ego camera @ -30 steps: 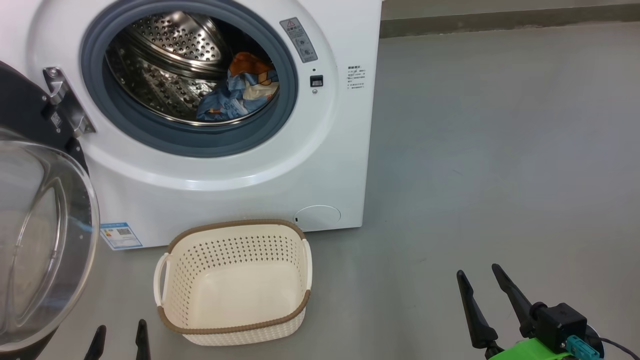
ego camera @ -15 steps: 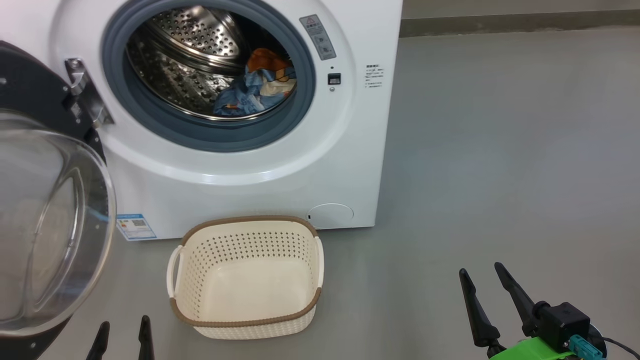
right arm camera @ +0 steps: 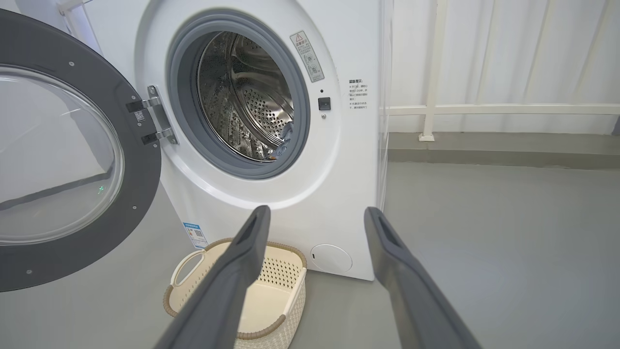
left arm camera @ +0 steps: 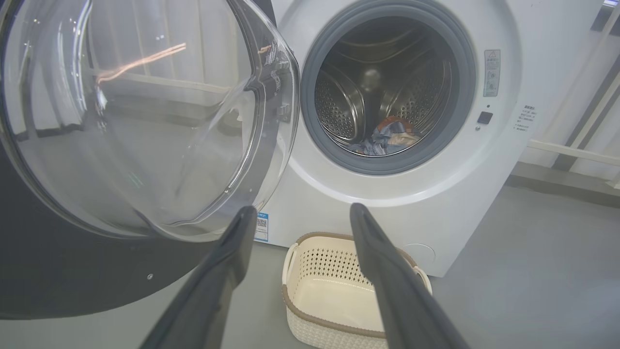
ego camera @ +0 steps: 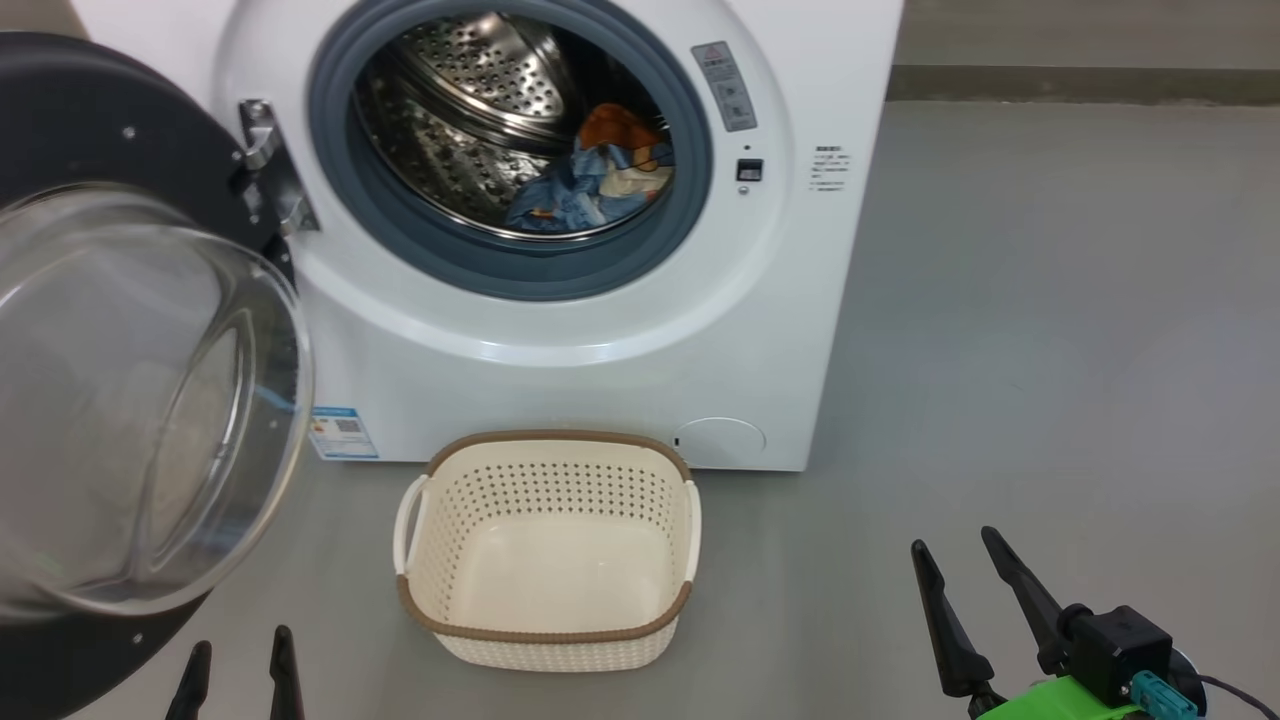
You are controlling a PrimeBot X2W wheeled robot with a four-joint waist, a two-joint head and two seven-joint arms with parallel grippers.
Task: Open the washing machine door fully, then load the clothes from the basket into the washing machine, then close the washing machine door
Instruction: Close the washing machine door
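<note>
**Washing machine door (ego camera: pixel 140 390) stands open, load already inside**

I read the clothes (ego camera: pixel 595 170) as loaded. The blue-and-orange bundle lies low in the drum (ego camera: pixel 460 110) of the washing machine (ego camera: pixel 600 350), toward the side away from the hinge (ego camera: pixel 270 165). It sits well behind the grey gasket (ego camera: pixel 540 277), so I judge nothing hangs over the lip to foul the seal.

The basket (ego camera: pixel 548 437) sits on the floor (ego camera: pixel 1000 350) just in front of the washing machine, below its opening. It is empty, which tells me only the closing is left.

The washing machine door is swung wide off the machine's hinge side, glass bowl bulging toward me. That keeps the opening free for loading, but it gives the door a long arc to travel back.

Both arms hang back from the washing machine, on my side of the basket.
- **Left gripper (ego camera: pixel 240 650):** its two fingers are spread apart and hold nothing. It is near the door's lower rim, so I would use it for the push.
- **Right gripper (ego camera: pixel 955 545):** it is likewise spread and empty. It sits out in front of the machine's corner farthest from the hinge, clear of the door's swing.

My one worry is the basket, which sits close under the door's path. From here I cannot tell whether the lower rim would pass above it, so I would push slowly and watch that edge.
</note>
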